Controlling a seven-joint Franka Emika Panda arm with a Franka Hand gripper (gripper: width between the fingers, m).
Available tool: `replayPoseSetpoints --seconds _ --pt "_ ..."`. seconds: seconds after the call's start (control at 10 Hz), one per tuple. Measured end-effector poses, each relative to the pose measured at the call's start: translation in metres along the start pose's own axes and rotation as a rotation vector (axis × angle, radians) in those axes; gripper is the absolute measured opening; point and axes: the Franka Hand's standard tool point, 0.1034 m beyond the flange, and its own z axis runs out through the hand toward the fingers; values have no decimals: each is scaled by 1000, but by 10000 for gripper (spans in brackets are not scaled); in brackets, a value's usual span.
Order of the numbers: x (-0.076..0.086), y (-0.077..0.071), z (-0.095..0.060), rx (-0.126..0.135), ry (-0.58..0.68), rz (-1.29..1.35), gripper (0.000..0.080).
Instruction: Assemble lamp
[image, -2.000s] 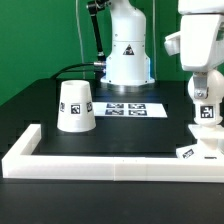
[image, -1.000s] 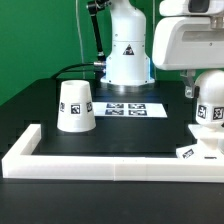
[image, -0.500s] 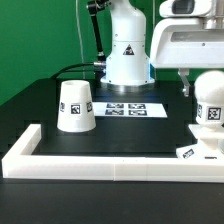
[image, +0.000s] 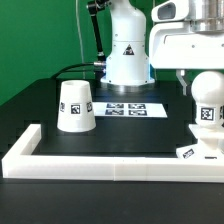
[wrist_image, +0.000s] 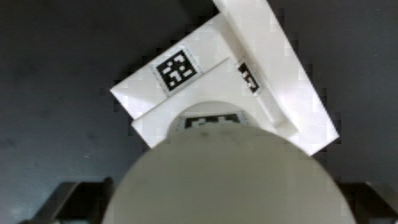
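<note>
Bulb (image: 206, 105) stands upright on the base (image: 205, 150) held between the closed fingers (wrist_image: 75, 202); any sideways drift risks unseating it.

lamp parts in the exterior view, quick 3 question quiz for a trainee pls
1. True or false: the shade lies tipped on its side.
2. Which thing is the bulb nearest to? A) shade B) base C) marker board
3. Fill in: the shade stands on the exterior view's ___ side.

Key: 1 false, it stands upright; 2 B; 3 left
</note>
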Motion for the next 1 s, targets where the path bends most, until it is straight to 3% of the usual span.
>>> replayPoseSetpoints --seconds 0.3,0.7,1.0 --pt "-1 -1 0 8 -10 179 579" --pt "-3 -3 1 43 -62 619 579" --pt "-4 -4 1 46 -85 834 579"
